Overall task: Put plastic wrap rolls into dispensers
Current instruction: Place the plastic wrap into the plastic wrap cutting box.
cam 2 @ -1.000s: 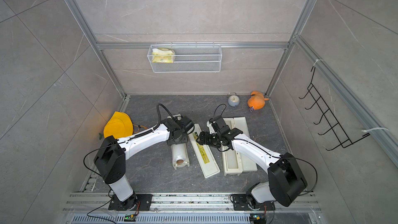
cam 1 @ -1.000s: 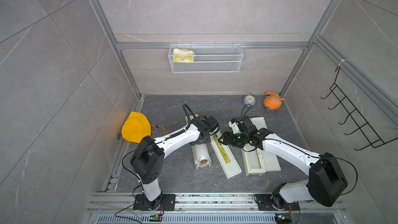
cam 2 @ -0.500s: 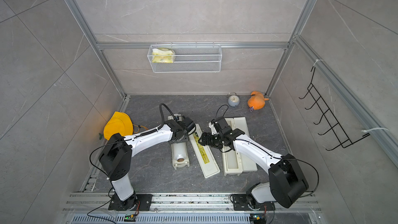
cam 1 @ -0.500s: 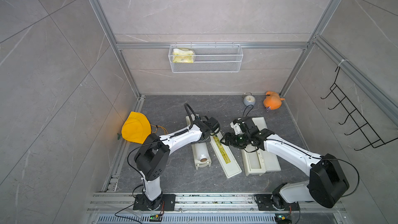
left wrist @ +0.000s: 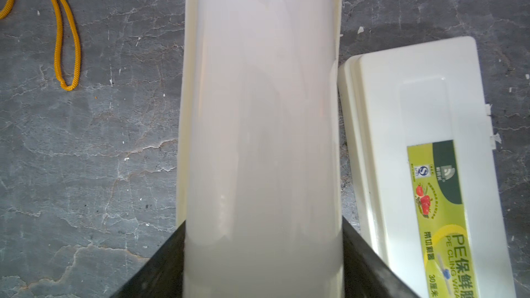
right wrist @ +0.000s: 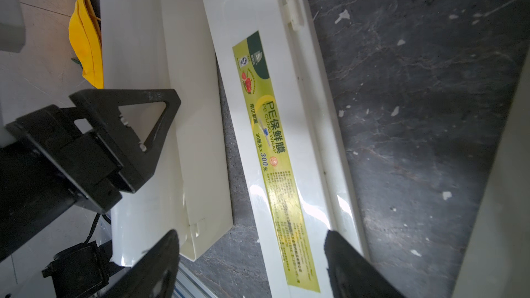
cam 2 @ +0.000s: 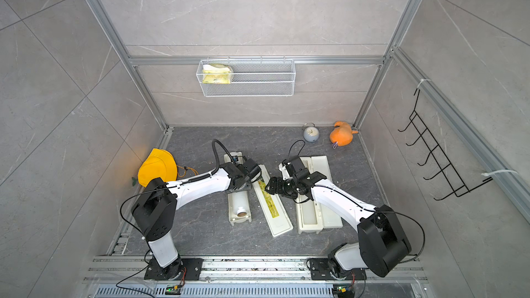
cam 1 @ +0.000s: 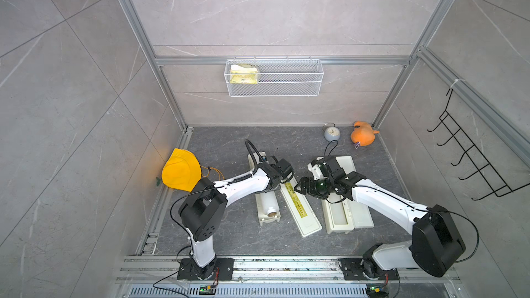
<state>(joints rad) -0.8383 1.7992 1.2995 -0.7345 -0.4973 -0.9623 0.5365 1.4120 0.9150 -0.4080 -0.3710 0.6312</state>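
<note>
A milky plastic wrap roll [left wrist: 261,110] lies in the left dispenser's tray [left wrist: 181,139], its tan core end [cam 1: 272,213] facing the front. My left gripper [left wrist: 263,223] is shut on the roll, one black finger against each side. That dispenser's hinged lid [right wrist: 286,110], with its yellow-green label, lies open flat beside the tray [cam 1: 268,220]. My right gripper [right wrist: 252,239] hangs open just above this lid [cam 1: 299,210], holding nothing. To the right, the second dispenser [cam 1: 329,225] lies open too; a pale length fills its tray, too unclear to name.
A yellow cap [cam 1: 179,170] with a cord [left wrist: 66,38] lies at the left wall. An alarm clock [cam 1: 331,133] and an orange plush toy [cam 1: 362,137] sit at the back right. A wire basket [cam 1: 274,90] hangs on the back wall, a black hook rack [cam 1: 473,164] on the right wall.
The left arm's elbow has shifted slightly to the right. Both grippers stay about where they were, with their jaws unchanged.
</note>
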